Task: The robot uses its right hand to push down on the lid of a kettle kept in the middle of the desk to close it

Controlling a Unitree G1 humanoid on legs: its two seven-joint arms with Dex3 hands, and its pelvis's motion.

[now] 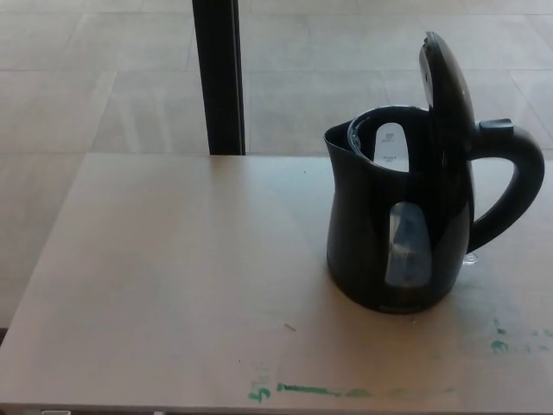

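1. Nearest, along the front edge of the desk (155, 285): green paint smears (307, 390), one long streak with a small curl at its left end, plus a few small green spots (498, 345) at the right.
2. Further in, right of the middle of the desk: one black kettle (393, 233), standing upright, spout to the left, handle (510, 186) to the right.
3. On the kettle's front: one clear water window (406, 245). Cannot tell any water level through it.
4. On top: one lid (445, 82), raised almost vertical on its hinge at the handle side, so the mouth stays open. Inside the mouth only a pale inner wall with a marking; cannot tell whether any water is inside.
5. Near the top of the handle: one small button (495, 125).
6. Behind the desk: one dark vertical post (219, 78), then pale tiled floor (86, 78).
7. No robot hand in the picture, neither left nor right, so cannot tell if fingers are apart or together.
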